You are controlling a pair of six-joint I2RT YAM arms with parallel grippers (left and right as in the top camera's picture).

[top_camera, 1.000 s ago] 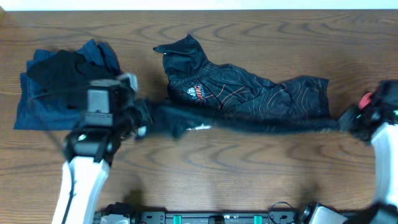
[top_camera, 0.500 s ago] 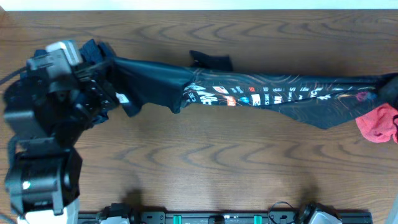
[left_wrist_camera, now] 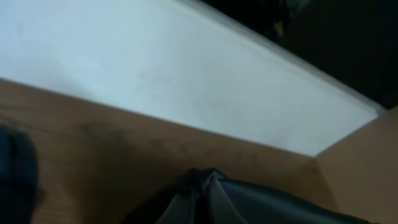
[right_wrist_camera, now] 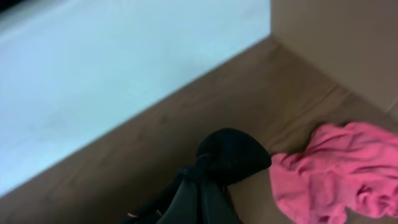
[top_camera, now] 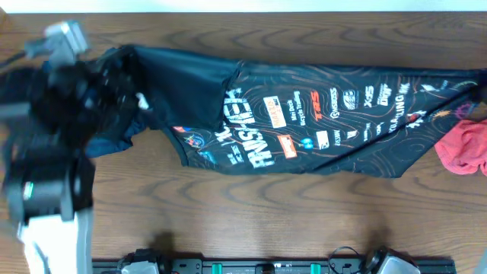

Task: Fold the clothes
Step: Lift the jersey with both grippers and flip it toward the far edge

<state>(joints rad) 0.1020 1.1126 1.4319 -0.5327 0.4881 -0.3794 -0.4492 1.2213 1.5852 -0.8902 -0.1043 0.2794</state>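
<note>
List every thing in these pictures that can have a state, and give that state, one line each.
black shirt, unfolded, stretched out over the table, print up.
pink cloth, crumpled on the table by the shirt's right end.
blue garment, mostly hidden at the table's left; fold unclear.
left gripper, jaws shut on the black shirt.
right gripper, jaws shut on the black shirt.

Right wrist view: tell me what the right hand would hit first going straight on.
Beyond the black shirt bunched in the right hand, the line seems to cross bare table and reach the white surface. The pink cloth lies off to one side. Depth is unclear.
</note>
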